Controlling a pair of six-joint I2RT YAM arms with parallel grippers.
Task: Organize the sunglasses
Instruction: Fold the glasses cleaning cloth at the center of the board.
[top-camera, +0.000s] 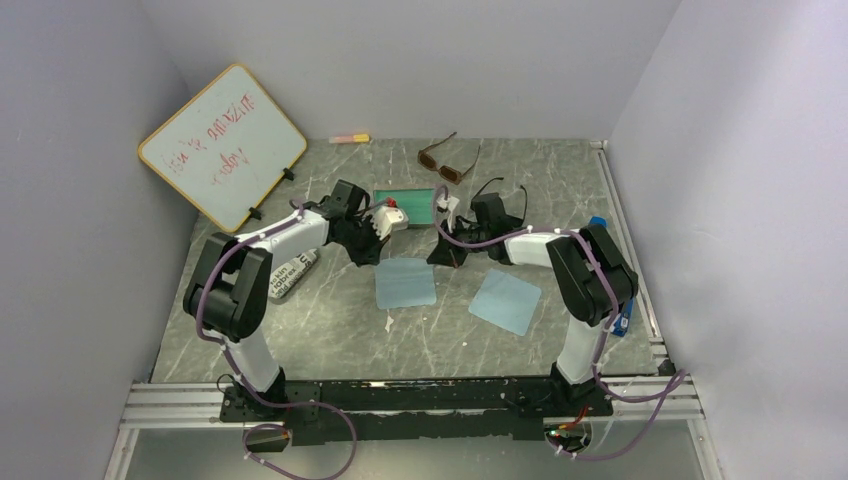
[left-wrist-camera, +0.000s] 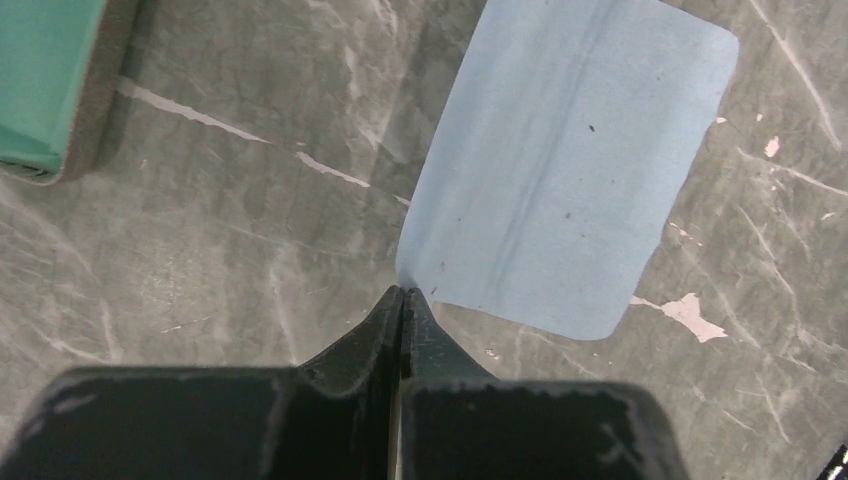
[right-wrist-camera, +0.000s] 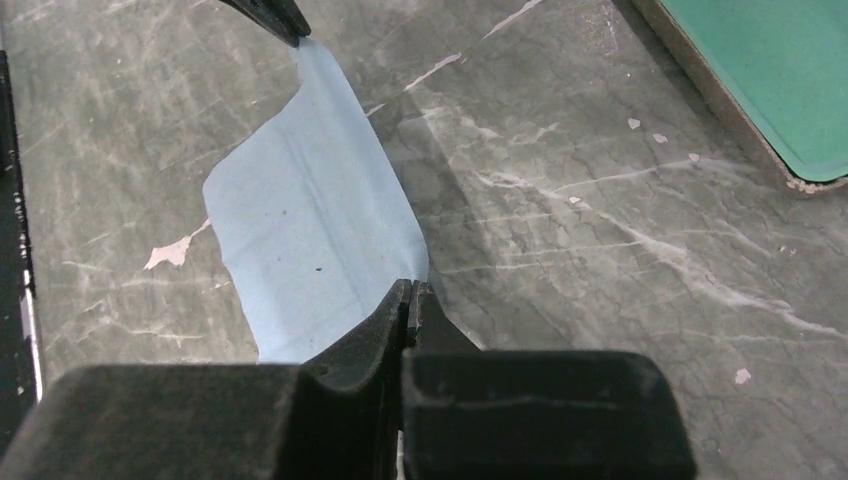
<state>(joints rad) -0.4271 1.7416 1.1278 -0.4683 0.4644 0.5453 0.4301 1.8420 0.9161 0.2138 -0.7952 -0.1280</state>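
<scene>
The brown sunglasses (top-camera: 447, 160) lie open at the back of the table. The black sunglasses (top-camera: 490, 186) sit just behind the right arm's wrist, partly hidden by it. A light blue cloth (top-camera: 405, 283) lies in the middle, its far edge held up off the table. My left gripper (top-camera: 377, 258) is shut at its far left corner (left-wrist-camera: 403, 290), and my right gripper (top-camera: 441, 258) is shut at its far right corner (right-wrist-camera: 410, 285). In the right wrist view the blue cloth (right-wrist-camera: 310, 220) rises slightly toward the left gripper's fingertips (right-wrist-camera: 280, 18). Neither gripper touches the sunglasses.
An open case with green lining (top-camera: 405, 199) sits just behind the grippers. A second blue cloth (top-camera: 506, 300) lies to the right. A grey pouch (top-camera: 293, 275) lies by the left arm. A whiteboard (top-camera: 222, 146) leans at the back left, and a marker (top-camera: 350, 138) lies by the back wall.
</scene>
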